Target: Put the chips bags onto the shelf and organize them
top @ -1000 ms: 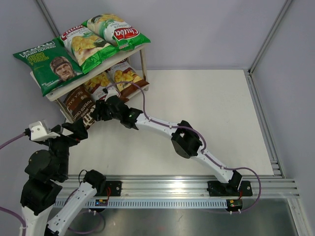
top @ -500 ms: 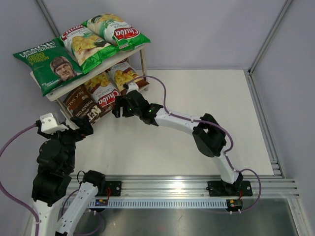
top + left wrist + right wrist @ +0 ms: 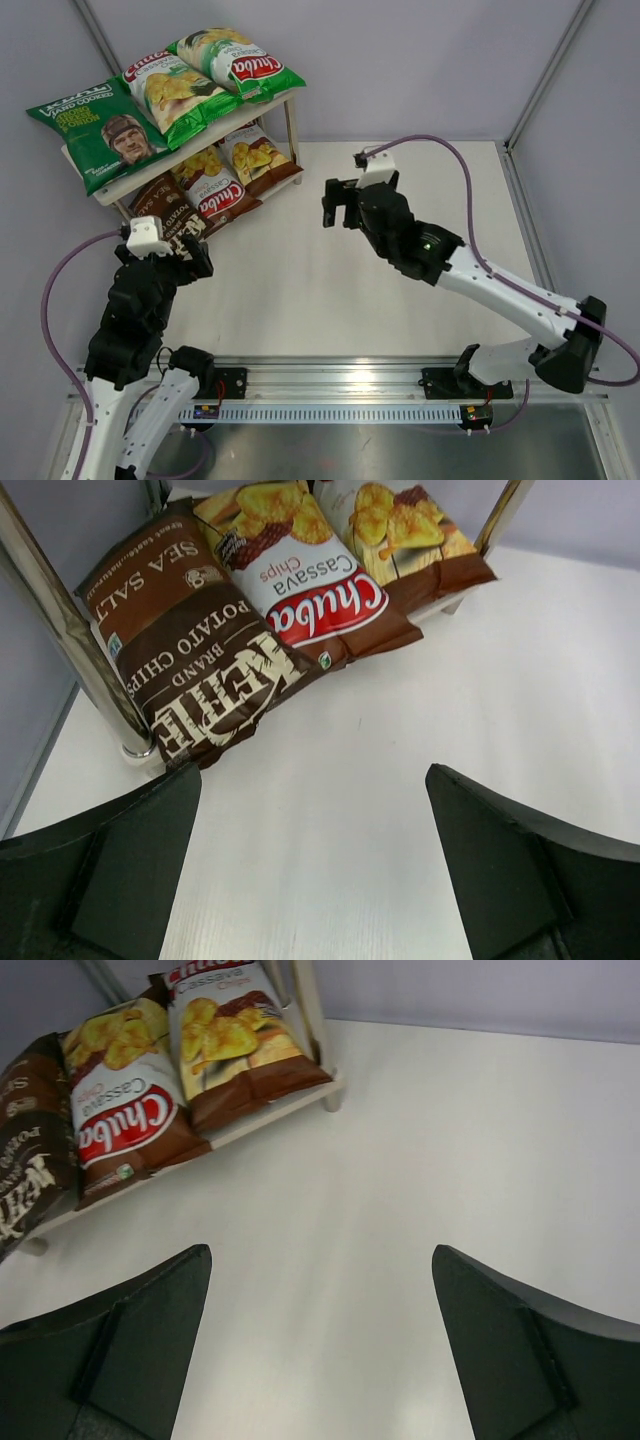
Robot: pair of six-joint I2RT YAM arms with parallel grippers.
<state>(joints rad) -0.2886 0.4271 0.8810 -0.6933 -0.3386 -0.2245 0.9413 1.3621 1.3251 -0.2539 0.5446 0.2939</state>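
On far-left shelf (image 3: 292,135), all six chips bags (image 3: 180,90) sit, three per tier. My left tool (image 3: 312,775) and right tool (image 3: 322,1255) gape empty over surface (image 3: 300,290). Placing looks finished; next, maybe straighten overhanging top bags.

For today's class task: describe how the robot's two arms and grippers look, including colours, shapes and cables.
Both the left arm and right arm have white tubular links joined by bulky black joints, with a thin purple cable looping alongside each. The left gripper and right gripper each have two broad, matte black, wedge-shaped fingers. No readable markings.
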